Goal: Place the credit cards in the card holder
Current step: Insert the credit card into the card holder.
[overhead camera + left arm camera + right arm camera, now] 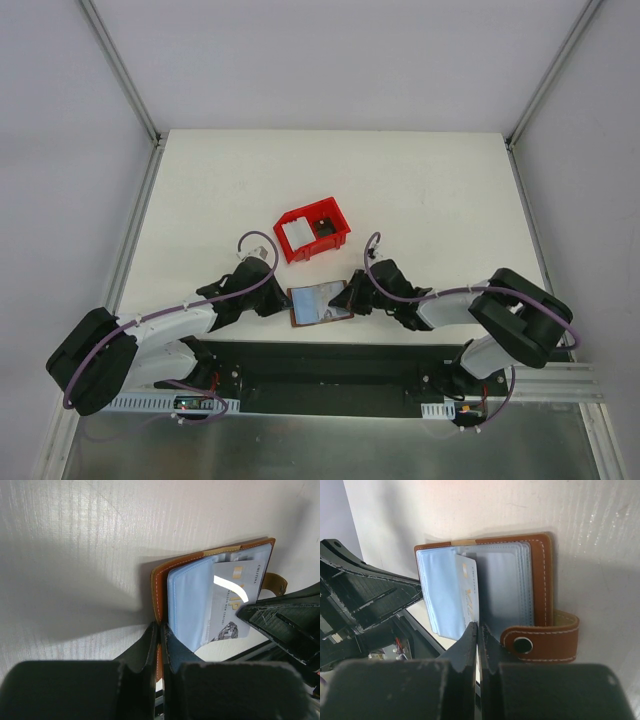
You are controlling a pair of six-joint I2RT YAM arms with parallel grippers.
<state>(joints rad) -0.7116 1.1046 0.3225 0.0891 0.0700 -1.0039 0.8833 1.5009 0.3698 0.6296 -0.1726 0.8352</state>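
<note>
The brown card holder lies open on the table between both grippers, its pale blue sleeves showing. My left gripper is shut on the edge of the holder's brown cover, with the cover pinched between the jaws at the gripper's tip. My right gripper is shut on the edge of a whitish credit card, which stands between the sleeves of the holder. The same card shows in the left wrist view. The snap strap lies beside my right gripper.
A red plastic bin stands just behind the holder, with a white card and a dark object inside. The table's near edge and the black base rail lie right below the holder.
</note>
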